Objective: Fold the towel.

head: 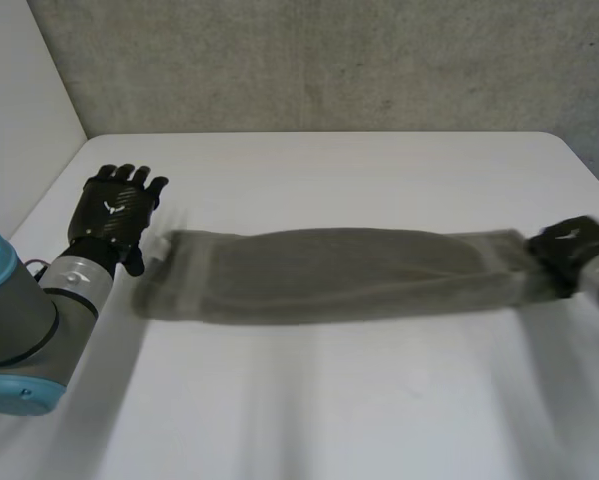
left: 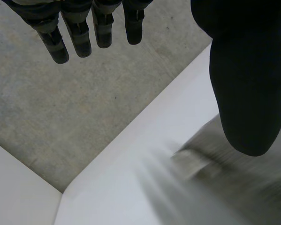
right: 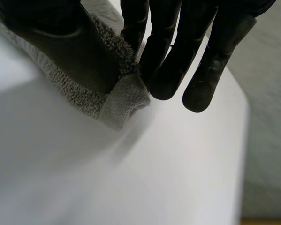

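Observation:
A grey towel (head: 339,273) lies stretched in a long narrow band across the middle of the white table (head: 319,400). My right hand (head: 571,250) sits at the towel's right end; in the right wrist view its thumb (right: 65,42) and fingers (right: 166,70) pinch the towel's corner (right: 124,96). My left hand (head: 114,215) hovers just beyond the towel's left end, fingers (left: 79,33) straight and apart, holding nothing. In the left wrist view the towel's left end (left: 196,159) lies below the thumb (left: 248,84).
A grey wall (head: 319,60) stands behind the table's far edge. A white panel (head: 19,110) borders the table at the left. Bare tabletop stretches in front of the towel.

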Robot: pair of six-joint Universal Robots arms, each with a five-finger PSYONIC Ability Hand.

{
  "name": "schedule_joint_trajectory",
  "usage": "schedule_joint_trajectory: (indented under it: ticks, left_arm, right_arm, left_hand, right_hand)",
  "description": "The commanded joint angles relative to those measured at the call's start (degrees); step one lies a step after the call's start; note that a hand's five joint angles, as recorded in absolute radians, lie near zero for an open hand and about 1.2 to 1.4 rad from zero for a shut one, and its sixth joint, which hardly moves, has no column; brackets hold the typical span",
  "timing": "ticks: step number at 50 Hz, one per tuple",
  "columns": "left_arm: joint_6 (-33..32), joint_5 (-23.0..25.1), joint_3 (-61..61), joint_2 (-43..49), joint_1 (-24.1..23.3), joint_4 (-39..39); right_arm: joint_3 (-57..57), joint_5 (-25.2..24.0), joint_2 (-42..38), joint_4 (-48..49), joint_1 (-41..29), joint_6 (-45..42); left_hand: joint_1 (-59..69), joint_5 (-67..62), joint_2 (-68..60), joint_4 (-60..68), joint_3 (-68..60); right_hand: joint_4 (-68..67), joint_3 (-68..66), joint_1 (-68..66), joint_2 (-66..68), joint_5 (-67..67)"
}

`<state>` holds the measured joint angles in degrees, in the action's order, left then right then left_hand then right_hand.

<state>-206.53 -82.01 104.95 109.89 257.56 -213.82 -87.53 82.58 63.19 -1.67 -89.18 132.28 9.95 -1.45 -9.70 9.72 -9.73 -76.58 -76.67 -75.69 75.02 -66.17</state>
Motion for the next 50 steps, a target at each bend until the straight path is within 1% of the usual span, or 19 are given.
schedule_joint_trajectory:
  ticks: [1,4,6,9,11,12,14,15,16,19,25,29,30,31,32,39,41,46,50]
  left_arm:
    - [0.69,-0.26,-0.01,-1.43,0.05,0.16]
    - [1.66,-0.26,-0.01,-1.79,0.05,0.69]
    - [2.10,-0.26,-0.01,-1.96,-0.13,0.78]
    - [3.24,-0.26,0.08,-2.49,-0.66,0.87]
    - [3.77,-0.26,0.08,-2.84,-0.83,0.87]
    - [4.12,-0.26,0.17,-3.36,-0.92,0.87]
    - [4.47,-0.26,0.26,-3.98,-1.01,0.87]
    - [4.65,-0.26,0.26,-4.42,-1.09,0.87]
    - [4.91,-0.26,0.26,-4.69,-1.27,0.95]
    - [4.91,-0.26,0.26,-4.78,-1.45,0.87]
    - [5.00,-0.17,-0.36,-4.78,-2.24,0.78]
    - [5.00,0.09,-1.06,-3.90,-2.76,0.69]
    - [5.00,0.09,-1.06,-3.90,-2.76,0.69]
    - [5.18,0.09,-1.58,-3.64,-3.29,0.69]
    - [5.35,0.01,-2.11,-3.02,-3.99,0.60]
    - [6.76,0.01,-3.43,-1.44,-6.19,0.16]
    - [7.37,0.01,-3.88,-0.65,-7.07,0.16]
    - [9.48,0.01,-5.46,1.90,-10.15,0.07]
    - [10.28,-0.17,-6.95,4.71,-12.51,0.16]
  right_arm:
    - [3.42,3.55,4.40,-1.05,5.42,-6.95]
    - [5.35,3.55,5.19,-1.05,1.20,-4.93]
    - [7.36,3.55,5.89,-0.18,-6.41,-1.34]
    - [8.43,3.55,5.45,1.06,-10.58,0.17]
    - [9.74,3.55,4.05,5.17,-19.58,1.05]
    - [9.75,3.55,4.05,5.19,-19.63,1.05]
    - [11.14,3.37,0.99,10.96,-30.65,0.79]
    - [11.15,3.37,0.97,10.99,-30.70,0.78]
    - [11.67,3.02,-0.94,13.60,-35.23,0.70]
    - [12.73,1.71,-5.07,17.83,-42.01,0.61]
    - [16.33,-1.90,-14.04,19.43,-49.06,0.70]
    - [16.86,-2.60,-17.56,19.86,-50.47,0.70]
    - [16.52,-2.60,-17.92,19.95,-50.65,0.70]
    - [16.51,-2.60,-17.93,19.96,-50.66,0.70]
    - [16.08,-2.08,-17.67,19.87,-50.57,1.04]
    - [9.66,-1.81,-7.12,19.96,-48.46,7.82]
    - [5.28,-0.94,-0.64,19.87,-43.13,14.72]
    - [-0.78,-0.67,5.26,16.46,-36.09,22.30]
    - [-4.40,-1.11,5.80,13.19,-33.43,22.93]
  left_hand:
    - [0.43,1.07,-0.69,0.66,-0.66]
    - [0.43,1.07,-0.69,0.66,-0.66]
    - [0.26,1.24,-0.52,0.49,-0.49]
    - [0.26,1.24,-0.52,0.49,-0.49]
    - [0.26,1.24,-0.52,0.49,-0.49]
    - [0.26,1.24,-0.52,0.49,-0.49]
    - [0.26,1.24,-0.52,0.49,-0.49]
    - [0.26,1.24,-0.52,0.49,-0.49]
    - [0.26,1.24,-0.52,0.49,-0.49]
    - [0.26,1.24,-0.52,0.49,-0.49]
    - [0.26,1.24,-0.52,0.49,-0.49]
    - [0.26,1.24,-0.52,0.49,-0.49]
    - [0.26,1.24,-0.52,0.49,-0.49]
    - [0.26,1.24,-0.52,0.49,-0.49]
    - [0.26,1.24,-0.52,0.49,-0.49]
    - [0.26,1.24,-0.52,0.49,-0.49]
    - [0.26,1.24,-0.52,0.49,-0.49]
    - [0.26,1.24,-0.52,0.49,-0.49]
    - [0.26,1.24,-0.52,0.49,-0.49]
  right_hand:
    - [-3.42,-3.33,-4.31,4.98,-3.83]
    - [-3.42,-3.33,-4.31,4.98,-3.83]
    - [-3.42,-3.33,-4.31,4.98,-3.83]
    - [-3.42,-3.33,-4.31,4.98,-3.83]
    - [-3.42,-3.33,-4.31,4.98,-3.83]
    - [-3.42,-3.33,-4.31,4.98,-3.83]
    - [-3.42,-3.33,-4.31,4.98,-3.83]
    - [-3.42,-3.33,-4.31,4.98,-3.83]
    - [-3.42,-3.33,-4.31,4.98,-3.83]
    - [-3.42,-3.33,-4.31,4.98,-3.83]
    - [-3.42,-3.33,-4.31,4.98,-3.83]
    - [-3.42,-3.33,-4.31,4.98,-3.83]
    - [28.16,28.25,27.27,-26.60,27.75]
    - [28.47,28.57,27.59,-26.91,28.06]
    - [64.78,64.87,63.90,-63.22,64.37]
    - [66.58,66.67,65.69,-65.02,66.17]
    - [66.58,66.67,65.69,-65.02,66.17]
    - [66.58,66.67,65.69,-65.02,66.17]
    - [66.58,66.67,65.69,-65.02,66.17]
